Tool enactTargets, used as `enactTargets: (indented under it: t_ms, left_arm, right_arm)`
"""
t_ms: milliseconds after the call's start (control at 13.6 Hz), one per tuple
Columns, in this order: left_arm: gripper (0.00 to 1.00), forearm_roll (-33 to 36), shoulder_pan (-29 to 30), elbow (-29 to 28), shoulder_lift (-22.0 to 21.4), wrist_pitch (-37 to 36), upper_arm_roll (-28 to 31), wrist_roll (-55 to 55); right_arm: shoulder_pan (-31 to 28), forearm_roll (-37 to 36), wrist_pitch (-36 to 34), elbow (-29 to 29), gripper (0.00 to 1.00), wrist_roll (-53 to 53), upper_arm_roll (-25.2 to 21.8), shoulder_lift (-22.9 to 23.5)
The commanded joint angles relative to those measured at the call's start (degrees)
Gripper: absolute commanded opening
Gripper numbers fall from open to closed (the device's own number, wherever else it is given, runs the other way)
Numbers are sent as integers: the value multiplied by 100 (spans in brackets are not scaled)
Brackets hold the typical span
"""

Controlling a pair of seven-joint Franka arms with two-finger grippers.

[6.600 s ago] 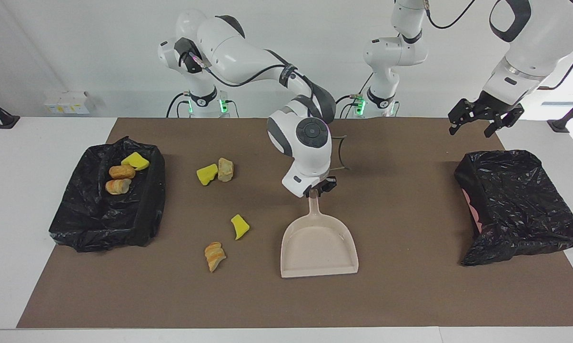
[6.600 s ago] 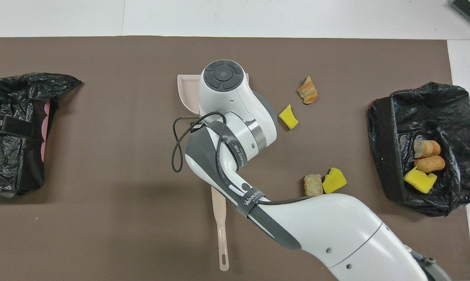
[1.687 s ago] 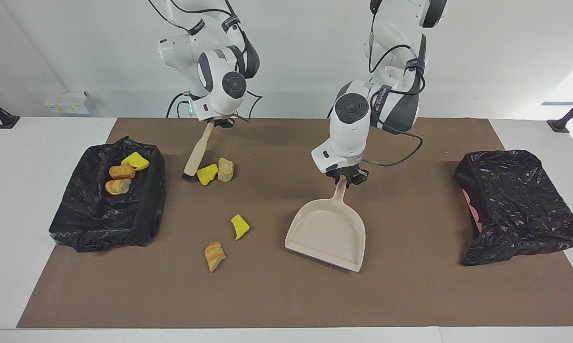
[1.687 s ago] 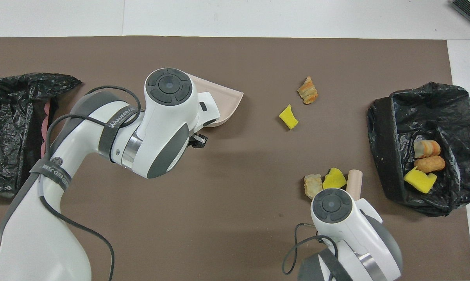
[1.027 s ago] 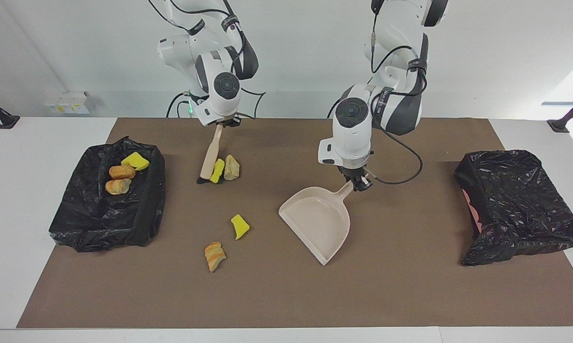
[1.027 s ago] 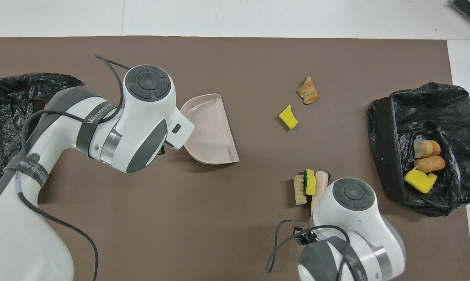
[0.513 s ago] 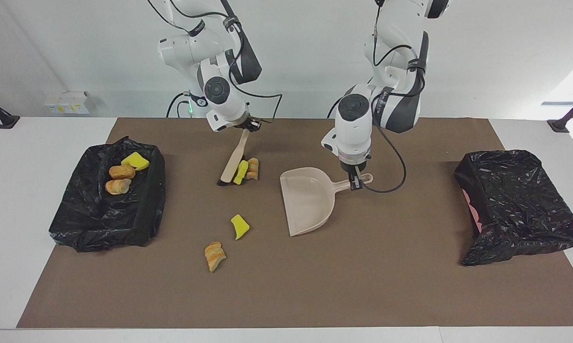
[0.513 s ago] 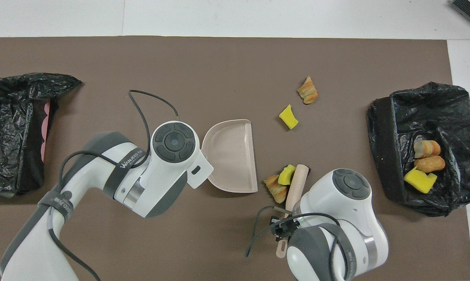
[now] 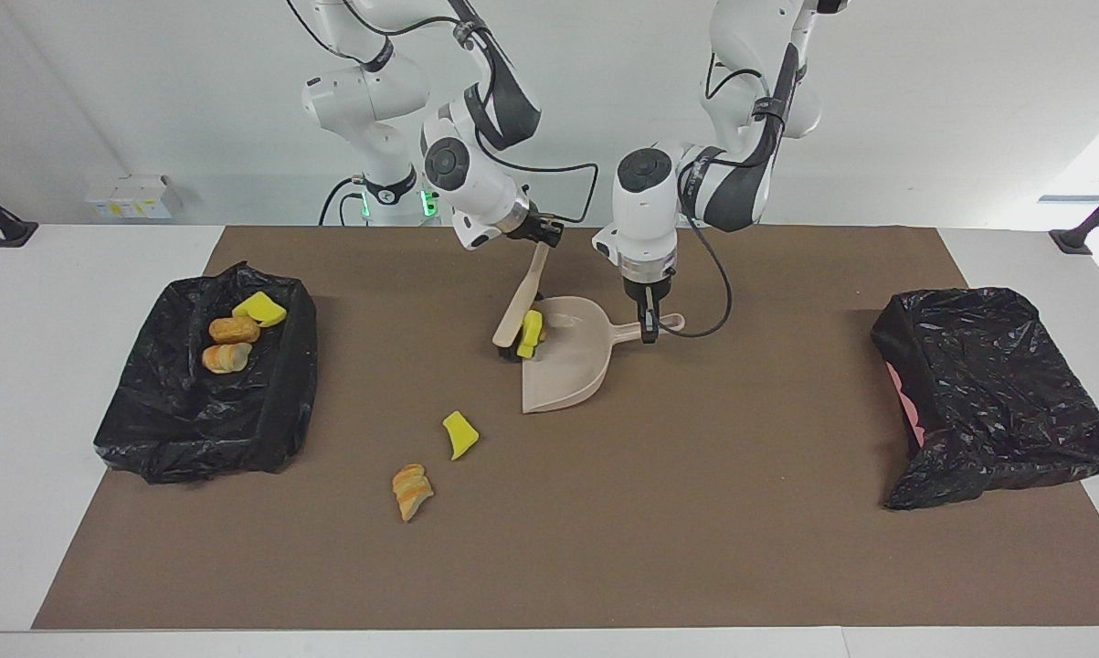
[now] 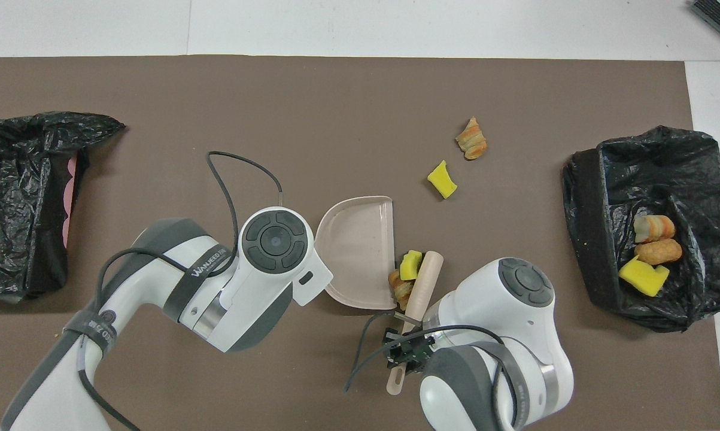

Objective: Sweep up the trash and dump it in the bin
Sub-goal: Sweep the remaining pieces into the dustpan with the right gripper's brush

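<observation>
My right gripper (image 9: 538, 239) is shut on the handle of a beige brush (image 9: 519, 306) that slants down to the mat. Its bristles press a yellow chunk (image 9: 531, 334) and a tan chunk (image 10: 400, 287) of trash against the open mouth of the beige dustpan (image 9: 563, 366). My left gripper (image 9: 648, 322) is shut on the dustpan's handle; in the overhead view its wrist hides it. Farther from the robots, a yellow wedge (image 9: 459, 434) and a tan lump (image 9: 411, 491) lie loose on the brown mat.
A bin lined with a black bag (image 9: 284, 384) stands at the right arm's end and holds three chunks. A second black-bagged bin (image 9: 997, 393) lies at the left arm's end. Cables hang from both wrists.
The brush has pushed the two chunks toward the left arm's end, up to the dustpan's mouth. The dustpan has slid toward the brush and nearer to the robots.
</observation>
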Motion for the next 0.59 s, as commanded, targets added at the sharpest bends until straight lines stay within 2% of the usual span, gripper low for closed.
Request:
enactTargets:
  t_ms: [0, 220, 513]
  left_arm:
    - [0, 3, -154, -394, -252, 283, 49, 173]
    - [0, 3, -110, -359, -208, 380, 49, 103]
    - [0, -233, 311, -297, -129, 433, 49, 15]
  right_arm:
    - [36, 39, -29, 582, 0, -346, 28, 413]
    - [-52, -311, -318, 680, 0, -620, -33, 326]
    - [-166, -1637, -1003, 1189, 0, -453, -24, 378]
